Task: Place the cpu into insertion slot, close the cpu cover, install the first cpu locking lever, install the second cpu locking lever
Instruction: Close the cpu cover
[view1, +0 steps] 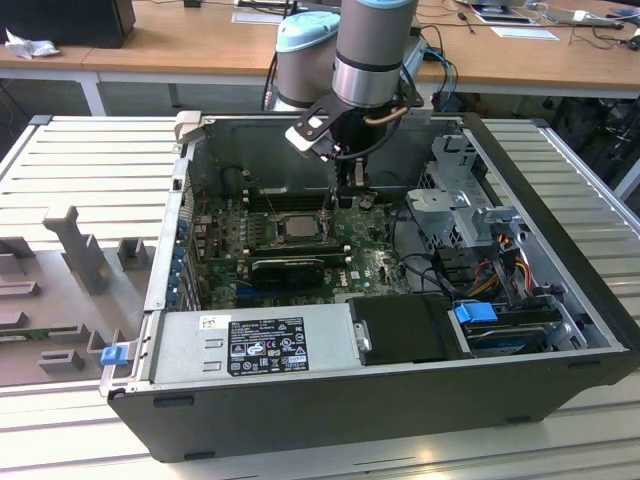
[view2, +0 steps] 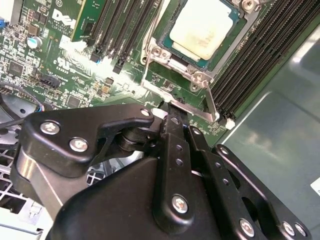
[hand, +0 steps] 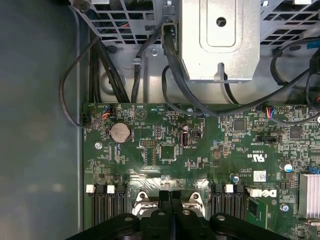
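Now claw (view2: 172, 116) pressed together, tips at edge of cpu cover (view2: 150, 55); cpu (view2: 202, 27) just beyond.

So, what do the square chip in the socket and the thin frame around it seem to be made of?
The pale silvery-beige square cpu seems capped with matte metal: its face is dull and faintly stained. The thin silvery square cpu cover around it looks like bare stamped sheet metal, perhaps steel: bright glints and bent edges.
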